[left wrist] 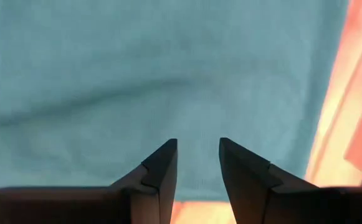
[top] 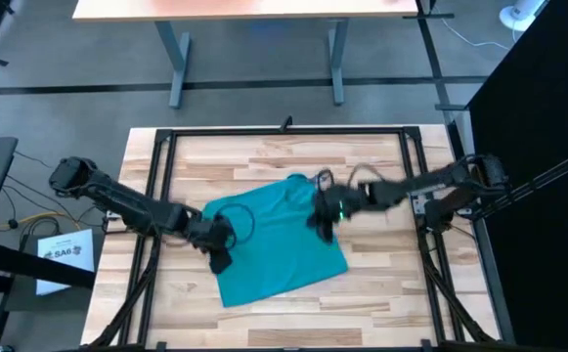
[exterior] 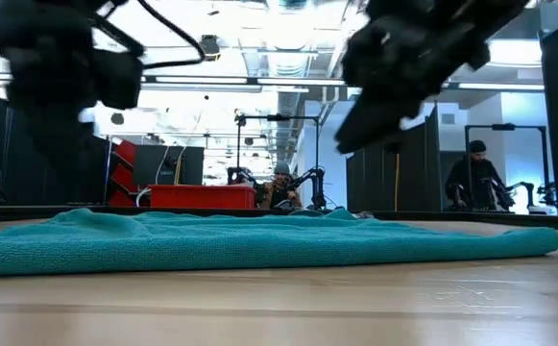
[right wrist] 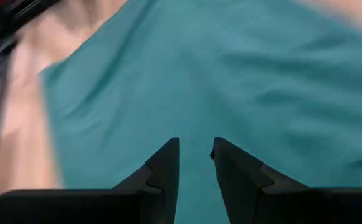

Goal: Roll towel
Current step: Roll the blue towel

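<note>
While the towel lies flat, left gripper and right gripper hover slightly parted

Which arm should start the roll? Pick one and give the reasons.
Left, probably. The left tool hangs by the towel's left edge, fingers apart, with wood showing just past the cloth in its wrist view. The right tool sits farther in over the cloth, so it would need to move first.
</note>
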You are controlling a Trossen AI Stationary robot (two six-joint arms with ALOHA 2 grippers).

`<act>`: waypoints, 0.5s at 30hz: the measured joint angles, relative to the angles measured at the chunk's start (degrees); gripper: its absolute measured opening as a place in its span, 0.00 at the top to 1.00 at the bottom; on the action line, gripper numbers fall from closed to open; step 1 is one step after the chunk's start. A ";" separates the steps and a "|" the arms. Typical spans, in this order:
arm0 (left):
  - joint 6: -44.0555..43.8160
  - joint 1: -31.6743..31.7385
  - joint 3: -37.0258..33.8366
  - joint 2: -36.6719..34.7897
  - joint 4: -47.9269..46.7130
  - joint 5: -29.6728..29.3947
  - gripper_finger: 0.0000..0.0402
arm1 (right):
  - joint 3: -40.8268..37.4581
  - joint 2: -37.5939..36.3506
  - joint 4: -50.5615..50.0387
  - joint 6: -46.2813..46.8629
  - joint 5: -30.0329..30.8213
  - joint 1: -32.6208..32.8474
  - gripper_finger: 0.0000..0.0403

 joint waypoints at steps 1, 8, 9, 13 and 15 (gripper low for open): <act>-2.13 -1.75 0.00 1.22 0.47 -0.04 0.74 | 0.64 0.00 -0.03 -1.76 -0.80 -2.44 0.78; -10.54 -8.29 1.55 10.49 7.86 -0.37 0.74 | 10.05 10.13 -2.66 -9.99 -10.04 -12.17 0.78; -10.51 -8.51 2.65 11.69 7.77 -0.52 0.74 | 12.12 13.00 -4.19 -11.39 -10.76 -12.15 0.78; -9.96 -8.64 6.63 15.10 4.97 -1.18 0.74 | 20.16 22.01 -12.20 -16.85 -10.98 -12.16 0.78; -9.67 -8.70 8.59 16.75 3.51 -1.50 0.74 | 24.16 26.48 -16.21 -19.57 -11.07 -12.16 0.78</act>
